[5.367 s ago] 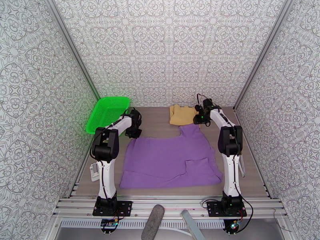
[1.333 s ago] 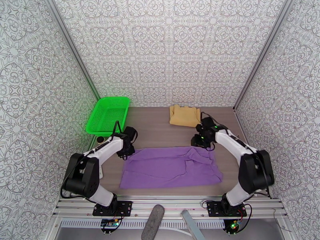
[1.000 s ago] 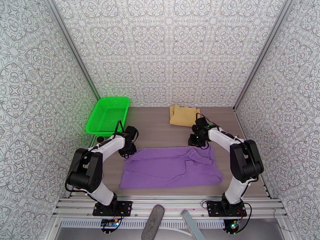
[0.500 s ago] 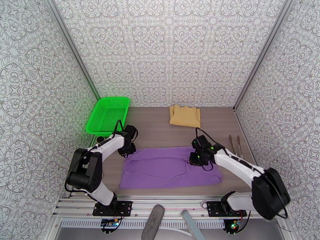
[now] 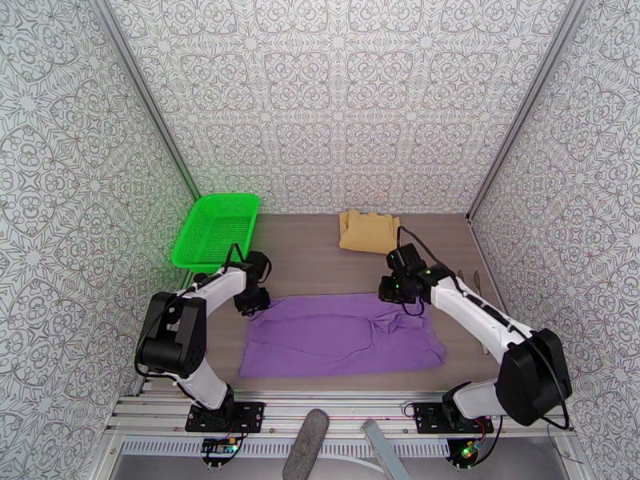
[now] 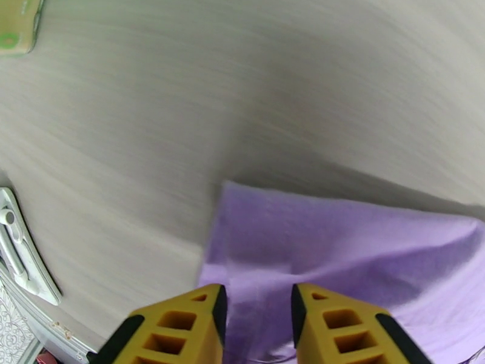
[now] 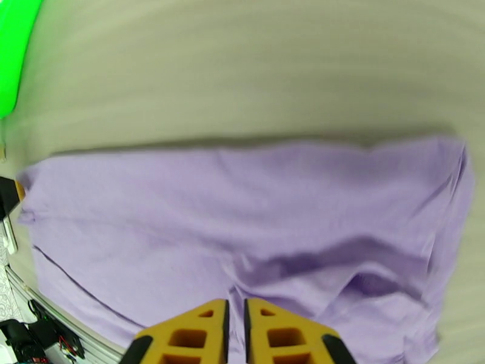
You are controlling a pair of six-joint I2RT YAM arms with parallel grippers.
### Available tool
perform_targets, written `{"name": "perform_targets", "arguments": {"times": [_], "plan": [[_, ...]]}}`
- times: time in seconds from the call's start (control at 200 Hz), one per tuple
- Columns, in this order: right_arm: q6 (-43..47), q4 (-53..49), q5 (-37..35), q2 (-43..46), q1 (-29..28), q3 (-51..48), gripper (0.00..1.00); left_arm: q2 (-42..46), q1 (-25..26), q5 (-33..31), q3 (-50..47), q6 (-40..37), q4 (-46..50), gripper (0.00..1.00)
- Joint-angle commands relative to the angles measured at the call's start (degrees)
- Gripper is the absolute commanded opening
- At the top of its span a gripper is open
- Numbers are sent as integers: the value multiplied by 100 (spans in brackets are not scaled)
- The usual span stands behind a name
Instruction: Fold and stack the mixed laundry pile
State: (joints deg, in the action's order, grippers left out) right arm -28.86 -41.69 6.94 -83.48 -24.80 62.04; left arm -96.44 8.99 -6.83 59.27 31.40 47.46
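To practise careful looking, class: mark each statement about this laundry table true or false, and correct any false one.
1. The purple T-shirt lies folded into a wide band on the table. True.
2. The mustard-tan garment lies inside the green basket. False: it lies at the table's far edge, apart from the basket.
3. The left pincer is open above a corner of the purple T-shirt. True.
4. The right pincer grips the mustard-tan garment. False: it hangs over the purple T-shirt, its fingers nearly together.
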Motion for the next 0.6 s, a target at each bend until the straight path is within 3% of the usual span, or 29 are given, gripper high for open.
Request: {"name": "perform_targets", "arguments": {"times": [0.0,0.44,0.59], "plan": [[138,-14,93,-241,10,-52,16,-57,-123,194,78,-89,-99,36],[82,232,123,-442,10,-298,16,-237,-255,435,15,-116,-565,34],[47,249,69,-375,10,-412,16,-369,-321,446,14,-125,-700,24]]}}
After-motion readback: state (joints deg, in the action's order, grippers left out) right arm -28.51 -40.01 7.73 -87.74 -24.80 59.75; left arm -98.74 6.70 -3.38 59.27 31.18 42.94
